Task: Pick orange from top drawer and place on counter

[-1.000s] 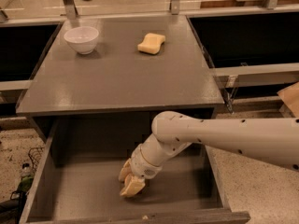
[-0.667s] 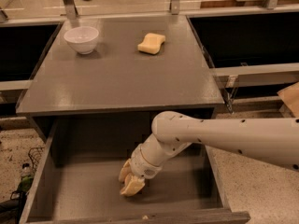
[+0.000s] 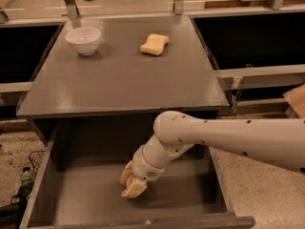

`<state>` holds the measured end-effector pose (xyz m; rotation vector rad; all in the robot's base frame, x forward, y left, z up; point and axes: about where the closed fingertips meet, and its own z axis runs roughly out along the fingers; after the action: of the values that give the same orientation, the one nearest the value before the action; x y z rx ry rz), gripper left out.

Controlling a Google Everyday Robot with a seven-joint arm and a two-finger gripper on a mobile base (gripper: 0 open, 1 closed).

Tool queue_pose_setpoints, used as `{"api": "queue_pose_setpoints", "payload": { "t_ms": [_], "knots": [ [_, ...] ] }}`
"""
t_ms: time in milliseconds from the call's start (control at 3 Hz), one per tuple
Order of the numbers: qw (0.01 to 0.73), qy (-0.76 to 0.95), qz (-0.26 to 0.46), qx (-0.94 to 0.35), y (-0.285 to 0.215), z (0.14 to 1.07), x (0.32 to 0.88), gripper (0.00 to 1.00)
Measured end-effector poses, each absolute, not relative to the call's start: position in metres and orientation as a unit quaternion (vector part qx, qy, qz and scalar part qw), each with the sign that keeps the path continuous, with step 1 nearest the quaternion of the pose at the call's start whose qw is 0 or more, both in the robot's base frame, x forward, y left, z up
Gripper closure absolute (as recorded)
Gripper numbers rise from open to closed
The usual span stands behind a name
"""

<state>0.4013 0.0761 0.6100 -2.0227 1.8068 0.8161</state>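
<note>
The top drawer [image 3: 71,194] is pulled out below the counter [image 3: 124,80]; it is a wide, shallow gray box. My gripper [image 3: 131,182] reaches down into the drawer on the white arm [image 3: 228,137] and sits low over the drawer bottom, near its middle front. The orange shows partly between the gripper's fingers in the camera view; the gripper hides the rest.
A white bowl [image 3: 83,40] stands at the counter's back left. A pale yellow sponge [image 3: 154,44] lies at the back middle. Dark open bays flank the counter. A speckled floor lies on both sides of the drawer, with dark clutter [image 3: 19,194] at the left.
</note>
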Motion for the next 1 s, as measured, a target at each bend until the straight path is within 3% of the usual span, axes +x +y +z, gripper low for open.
{"api": "queue_pose_setpoints", "payload": {
  "t_ms": [1000],
  "knots": [
    [0.162,0.601,0.253,-0.74,0.085,0.68,0.386,1.0]
  ]
}}
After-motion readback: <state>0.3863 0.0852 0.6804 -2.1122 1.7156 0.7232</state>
